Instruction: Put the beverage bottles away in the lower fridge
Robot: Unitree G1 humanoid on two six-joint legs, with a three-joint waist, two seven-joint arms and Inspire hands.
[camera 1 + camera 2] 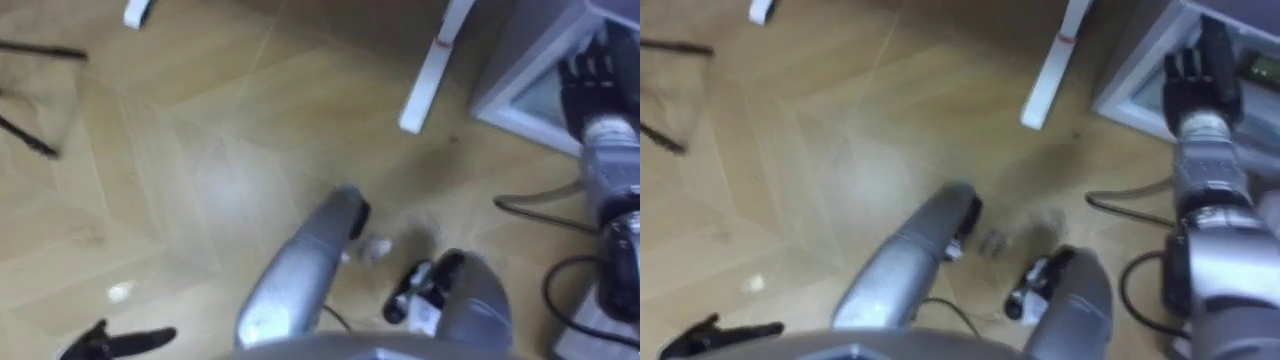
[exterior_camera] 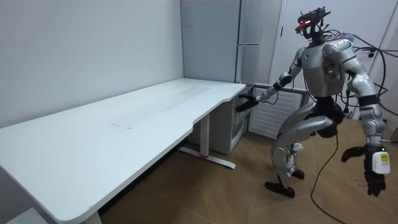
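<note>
Too much blur to judge contact between the right robot hand [image 1: 1200, 70] and the fridge [image 1: 1130, 80]. Cropped by the top and right edges, that fridge. Cropped by the bottom edge and smeared dark, the left robot hand [image 1: 110, 343]. Cut short at the top edge, the worktop leg [image 1: 430, 75].

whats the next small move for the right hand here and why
Probably draw the right hand back out of the open lower fridge: that hand's fingers are straight, in the fridge opening, while the left hand hangs open and empty.
</note>
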